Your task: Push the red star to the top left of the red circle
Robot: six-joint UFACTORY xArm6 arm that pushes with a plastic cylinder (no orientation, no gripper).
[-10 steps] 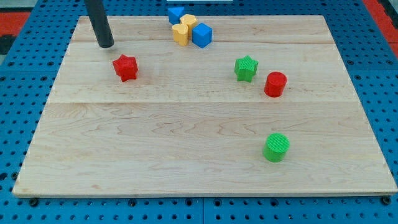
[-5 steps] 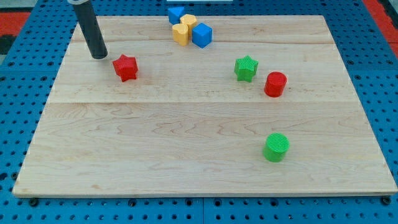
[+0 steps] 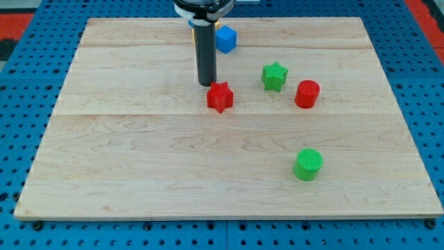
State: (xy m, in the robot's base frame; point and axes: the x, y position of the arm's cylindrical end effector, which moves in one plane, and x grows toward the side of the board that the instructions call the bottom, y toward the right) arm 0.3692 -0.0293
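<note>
My tip is down on the wooden surface, sitting just up and to the left of the red star, very close to it, though whether the two actually touch is too tight to call. This end effector is a plain dark rod with nothing to open or close, and it holds nothing. The red star lies a little left of the board's middle, on the far half, and the red circle stands well apart to its right at roughly the same depth. Between them, and slightly farther back, is the green star, just beside the red circle on its upper left. So the red star is left of the red circle, level with it rather than above it, with the green star occupying the spot nearer that upper-left corner. Down toward the near right there's a green circle, on its own, well clear of everything. At the far edge a blue cube peeks out just right of the rod, and the rod hides whatever else is packed in behind it there.
</note>
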